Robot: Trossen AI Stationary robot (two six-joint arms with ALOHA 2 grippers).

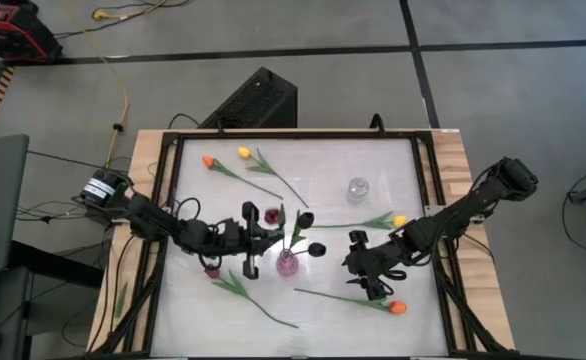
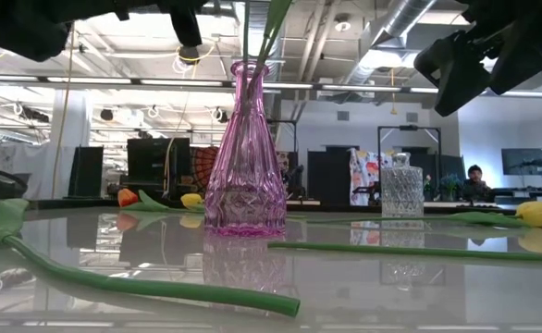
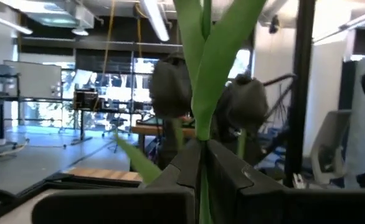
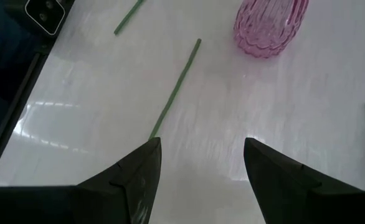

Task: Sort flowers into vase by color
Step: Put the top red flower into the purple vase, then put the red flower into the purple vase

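A pink glass vase (image 1: 287,263) (image 2: 245,157) stands mid-table with dark tulips (image 1: 304,218) in it, their green stems (image 2: 269,26) entering its mouth. My left gripper (image 1: 271,238) (image 3: 201,158) is at the vase's left, shut on one green stem; two dark heads (image 3: 245,102) show beyond it. My right gripper (image 1: 369,272) (image 4: 201,168) hovers open right of the vase, over bare table, touching nothing. An orange tulip (image 1: 398,307) lies near it, its stem (image 4: 173,90) on the table. A yellow tulip (image 1: 400,221) lies farther back. My left gripper pinches a green stem (image 3: 202,127) between its two fingers, just below where the leaves spread. The fingers come from the table's left, roughly level and tipped slightly up, and lie across the stem. The stem stands upright; its head is out of the wrist view.
A clear glass vase (image 1: 359,188) (image 2: 401,190) stands behind and right of the pink one. An orange tulip (image 1: 208,160) and a yellow tulip (image 1: 243,152) lie at the far left. Another flower (image 1: 253,295) lies at the near left, its stem (image 2: 160,285) on the table. A black frame (image 1: 168,190) borders the table.
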